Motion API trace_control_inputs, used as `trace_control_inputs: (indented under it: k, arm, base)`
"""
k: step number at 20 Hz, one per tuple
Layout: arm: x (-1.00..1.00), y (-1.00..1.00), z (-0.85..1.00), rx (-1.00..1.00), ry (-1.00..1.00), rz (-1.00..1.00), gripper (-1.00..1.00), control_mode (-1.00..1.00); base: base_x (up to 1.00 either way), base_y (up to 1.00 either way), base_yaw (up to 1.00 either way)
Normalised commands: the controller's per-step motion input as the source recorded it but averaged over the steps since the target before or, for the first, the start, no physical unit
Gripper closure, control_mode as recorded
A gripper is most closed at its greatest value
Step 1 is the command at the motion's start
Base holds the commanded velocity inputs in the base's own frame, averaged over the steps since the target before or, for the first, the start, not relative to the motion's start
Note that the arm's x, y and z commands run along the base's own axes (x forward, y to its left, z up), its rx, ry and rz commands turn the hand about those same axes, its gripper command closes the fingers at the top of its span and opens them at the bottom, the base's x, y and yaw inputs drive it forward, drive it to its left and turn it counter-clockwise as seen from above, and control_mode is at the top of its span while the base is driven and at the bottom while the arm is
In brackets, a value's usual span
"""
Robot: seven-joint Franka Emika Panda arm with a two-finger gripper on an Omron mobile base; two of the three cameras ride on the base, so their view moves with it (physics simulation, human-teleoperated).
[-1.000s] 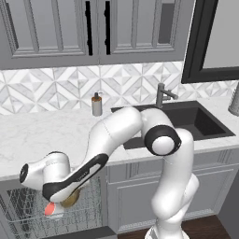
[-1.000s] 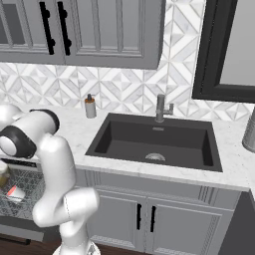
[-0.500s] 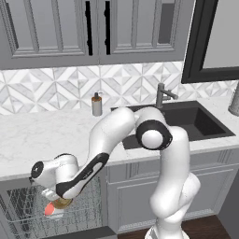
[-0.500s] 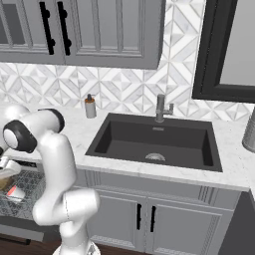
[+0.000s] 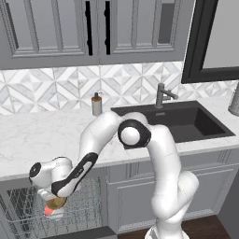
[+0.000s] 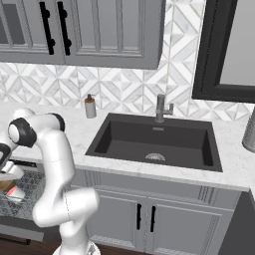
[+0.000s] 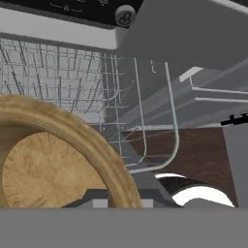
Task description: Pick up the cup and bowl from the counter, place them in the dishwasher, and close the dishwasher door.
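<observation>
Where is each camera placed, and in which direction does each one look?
Left base view: behind the arm on its left, looking forward and down at the counter, sink and open dishwasher; the white arm rises from the lower right.
Right base view: behind on the right, facing the same counter and sink; the arm rises from the lower left.
Hand view: on the hand, looking along the jaws at the bowl and the wire rack.
Both base views share the sink, faucet and soap dispenser.
</observation>
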Motion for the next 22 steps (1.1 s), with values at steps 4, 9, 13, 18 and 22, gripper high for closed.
trace_control_inputs:
  k: [4, 9, 13, 18, 22]
  arm:
    - [0.35, 0.29, -0.35, 0.0, 0.05, -0.24, 1.0, -1.0]
    - [0.27, 0.14, -0.37, 0.0, 0.0, -0.16, 1.0, -1.0]
    - [0.18, 0.0, -0.4, 0.0, 0.0, -0.03, 1.0, -1.0]
    - [0.07, -0.02, -0.44, 0.0, 0.0, 0.0, 1.0, -1.0]
    - [0.0, -0.08, -0.27, 0.0, 0.0, 0.0, 1.0, -1.0]
  base:
    - [0.0, 0.0, 0.0]
    - [0.0, 0.0, 0.0]
    - [0.0, 0.0, 0.0]
    - [0.0, 0.0, 0.0]
    - [0.0, 0.0, 0.0]
